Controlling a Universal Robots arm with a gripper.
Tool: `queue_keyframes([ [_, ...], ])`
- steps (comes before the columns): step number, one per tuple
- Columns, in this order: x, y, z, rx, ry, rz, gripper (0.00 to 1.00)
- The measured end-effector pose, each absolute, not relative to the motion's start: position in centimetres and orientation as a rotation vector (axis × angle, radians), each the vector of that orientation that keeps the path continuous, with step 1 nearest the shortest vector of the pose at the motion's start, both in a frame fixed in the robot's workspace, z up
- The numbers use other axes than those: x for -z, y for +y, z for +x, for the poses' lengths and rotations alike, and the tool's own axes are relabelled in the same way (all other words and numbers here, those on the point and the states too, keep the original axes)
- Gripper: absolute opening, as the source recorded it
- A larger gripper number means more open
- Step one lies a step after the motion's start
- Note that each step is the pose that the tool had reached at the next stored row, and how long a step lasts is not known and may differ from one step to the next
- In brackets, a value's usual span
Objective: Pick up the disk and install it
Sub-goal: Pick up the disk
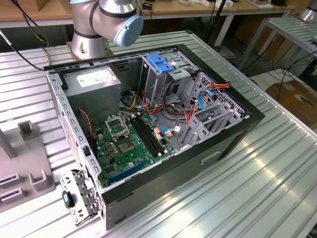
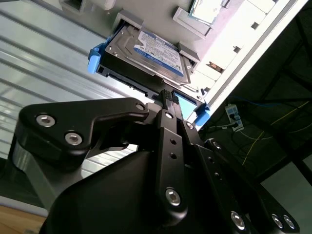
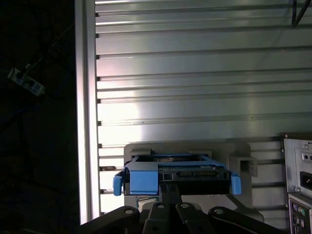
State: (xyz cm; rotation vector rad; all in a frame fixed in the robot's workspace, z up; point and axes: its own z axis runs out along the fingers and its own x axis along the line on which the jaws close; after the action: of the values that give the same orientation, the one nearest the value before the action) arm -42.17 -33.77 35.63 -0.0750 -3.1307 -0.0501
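1. Locate the disk [image 2: 146, 48] [image 3: 176, 174] in both wrist views. It is a flat rectangular metal hard drive with a blue-and-white printed label and blue plastic side rails. It sits between the raised lugs of a pale grey holder [image 2: 187, 51], which rests on the ribbed metal bench [image 3: 195, 73]. The label side faces sideways.

2. Check the black pincer [image 2: 169, 95]. Its fingers are drawn together on each other, not around the disk. The tips point at the disk's connector edge, about midway between the two blue rails. You cannot tell whether the tips touch that edge.

3. In the exterior view, note the open black computer case [image 1: 173, 178] at the middle of the bench.
- The silver and pale-blue arm [image 1: 106, 20] stands at 11 o'clock from the case.
- A grey fixture block [image 1: 29, 168] lies at 9 o'clock from the case, apart from it.
- Inside the case, a tall grey metal cage [image 1: 161, 62] with a blue latch stands toward 12 o'clock.
- A grey metal box [image 1: 94, 82] with a white sticker sits toward 10 o'clock.
- A green circuit board [image 1: 126, 148] lies toward 7 o'clock.
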Motion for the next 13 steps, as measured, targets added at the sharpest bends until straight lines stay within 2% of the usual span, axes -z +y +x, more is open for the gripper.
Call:
queue_keyframes([
  [13, -35.62, -33.77, -42.17, 0.049, -3.129, 0.083, 0.11],
])
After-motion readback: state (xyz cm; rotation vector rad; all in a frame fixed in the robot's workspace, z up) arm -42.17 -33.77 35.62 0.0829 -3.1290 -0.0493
